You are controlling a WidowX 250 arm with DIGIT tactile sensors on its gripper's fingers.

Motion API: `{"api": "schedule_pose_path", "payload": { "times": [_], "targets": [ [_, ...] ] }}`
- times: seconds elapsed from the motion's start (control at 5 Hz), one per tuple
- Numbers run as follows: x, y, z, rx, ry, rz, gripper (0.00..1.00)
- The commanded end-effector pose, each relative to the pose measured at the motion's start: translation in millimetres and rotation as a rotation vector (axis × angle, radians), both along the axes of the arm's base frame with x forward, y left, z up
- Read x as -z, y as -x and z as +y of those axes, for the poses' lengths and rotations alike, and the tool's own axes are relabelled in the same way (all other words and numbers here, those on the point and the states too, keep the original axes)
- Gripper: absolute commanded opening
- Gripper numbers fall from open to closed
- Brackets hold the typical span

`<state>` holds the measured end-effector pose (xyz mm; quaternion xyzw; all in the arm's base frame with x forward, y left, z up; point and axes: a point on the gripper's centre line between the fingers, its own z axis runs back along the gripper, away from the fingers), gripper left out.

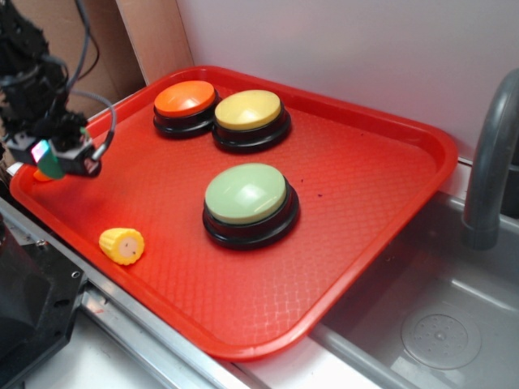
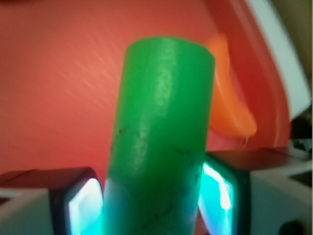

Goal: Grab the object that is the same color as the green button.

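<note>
The green button (image 1: 246, 194), a pale-green dome on a black base, sits mid-tray. The object (image 1: 50, 162) is a small green cylinder, over the tray's left rim. My gripper (image 1: 53, 157) is shut on it. In the wrist view the green cylinder (image 2: 161, 137) fills the middle and stands between my two pads (image 2: 83, 208), both of which press against its sides. A separate orange piece (image 2: 230, 107) lies on the tray behind it at the right. My gripper (image 2: 152, 208) shows only its fingertips there.
The red tray (image 1: 365, 186) also holds an orange-domed button (image 1: 185, 99) and a yellow-domed button (image 1: 248, 111) at the back, and a yellow corn piece (image 1: 122, 245) near the front-left edge. A grey sink (image 1: 438, 324) and faucet (image 1: 491, 162) lie to the right.
</note>
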<state>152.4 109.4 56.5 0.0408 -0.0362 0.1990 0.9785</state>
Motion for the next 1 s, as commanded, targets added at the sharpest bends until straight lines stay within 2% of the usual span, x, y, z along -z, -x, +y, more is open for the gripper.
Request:
{"api": "schedule_pose_path", "payload": {
  "times": [0.0,0.2,0.4,0.6,0.8],
  "targets": [
    [-78.5,-37.4,-54.3,0.147,0.045,-0.102,0.0],
    [-95.2,-42.2,-75.4,0.194,0.08,-0.114,0.0],
    [-95.9,-39.8,-93.5,0.233,0.124,-0.1,0.0],
    [-89.8,-36.3,-104.3,0.207,0.136,-0.097,0.0],
    [-95.7,-29.8,-96.9,0.136,0.09,-0.111,0.0]
  ]
}}
